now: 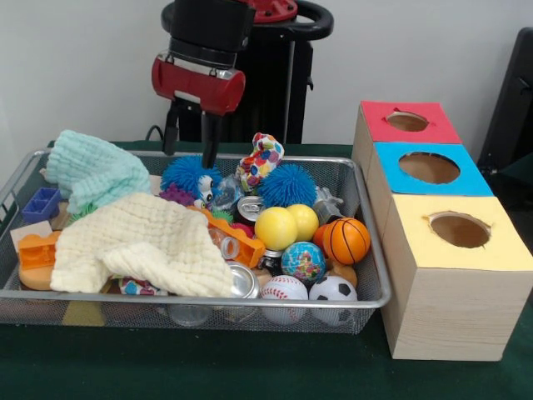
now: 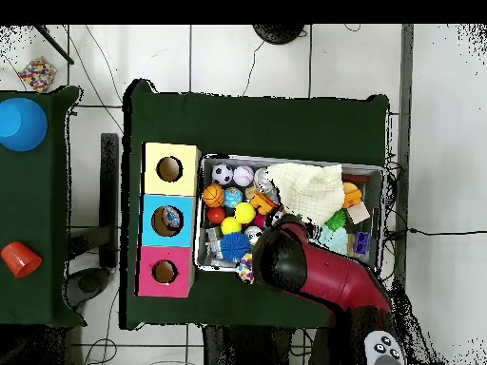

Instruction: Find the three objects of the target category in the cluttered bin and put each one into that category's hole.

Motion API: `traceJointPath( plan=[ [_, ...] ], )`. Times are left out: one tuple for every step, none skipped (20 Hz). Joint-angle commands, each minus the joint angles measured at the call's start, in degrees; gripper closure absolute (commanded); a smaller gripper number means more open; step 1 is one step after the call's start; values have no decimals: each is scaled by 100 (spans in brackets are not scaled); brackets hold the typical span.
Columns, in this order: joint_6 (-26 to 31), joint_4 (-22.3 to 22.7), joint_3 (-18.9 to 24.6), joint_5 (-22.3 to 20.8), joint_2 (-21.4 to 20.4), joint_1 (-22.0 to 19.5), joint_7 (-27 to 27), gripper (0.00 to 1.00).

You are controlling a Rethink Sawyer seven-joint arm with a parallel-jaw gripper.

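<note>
Now the hand [image 1: 190,140] hangs with its two fingers apart just above the blue spiky ball [image 1: 188,177] at the back of the bin [image 1: 376,287], which sits on the green bench [image 1: 250,367] beside three boxes [image 1: 454,275] with holes.

1. The front camera is sitting low and close across the bench [image 1: 250,375], facing the robot.
2. The overhead camera is looking straight down from high up.
3. Both are sharing the bin [image 1: 376,275] and boxes [image 1: 454,283].

Silver wire-mesh bin [image 1: 366,293] (metal rim); nubbly cream cloth [image 1: 141,242]; glossy yellow balls [image 1: 276,227].
</note>
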Motion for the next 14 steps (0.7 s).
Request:
traceJointPath(
  plan=[
    [-236, 64, 614, -413, 231, -88, 347, 0],
    [-287, 51, 667, -483, 278, -164, 307, 0],
    [-311, 39, 700, -545, 304, -220, 259, 0],
    [-364, 21, 738, -619, 341, -283, 226, 0],
    [-417, 4, 777, -694, 377, -345, 193, 0],
    [-524, -6, 832, -792, 451, -447, 161, 0],
    [-590, -27, 894, -886, 504, -546, 127, 0],
    [-627, -60, 927, -968, 562, -608, 102, 0],
    [-664, -93, 961, -1050, 619, -670, 76, 0],
    [-687, -129, 1005, -1140, 666, -742, 52, 0],
    [-704, -152, 1034, -1210, 705, -793, 45, 0],
    [-720, -176, 1063, -1279, 745, -845, 38, 0],
    [-737, -208, 1120, -1357, 795, -916, 21, 0],
    [-742, -252, 1176, -1447, 857, -1002, -14, 0]
  ],
)
